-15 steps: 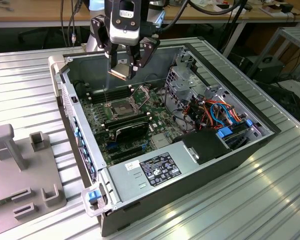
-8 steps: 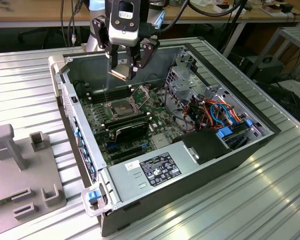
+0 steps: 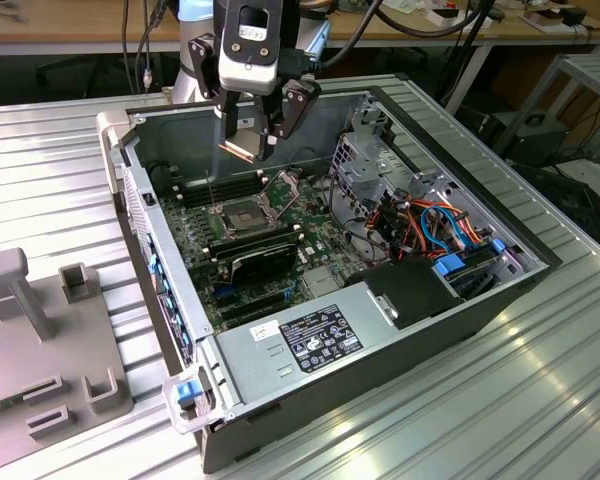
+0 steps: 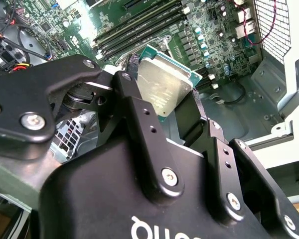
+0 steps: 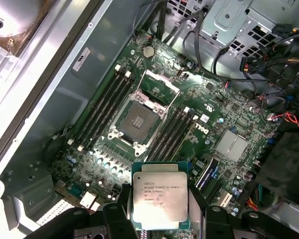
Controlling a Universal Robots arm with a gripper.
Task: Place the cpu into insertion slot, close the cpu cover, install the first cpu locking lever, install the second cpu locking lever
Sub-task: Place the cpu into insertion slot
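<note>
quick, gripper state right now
gripper: shut on the cpu, above the board; slot empty

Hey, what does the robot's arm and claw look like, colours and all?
The claw has a pale grey body and black jointed fingers fastened by silver screws; white lettering marks its black base. The arm is silvery with a light blue cap, and a thick black cable runs beside it.
</note>
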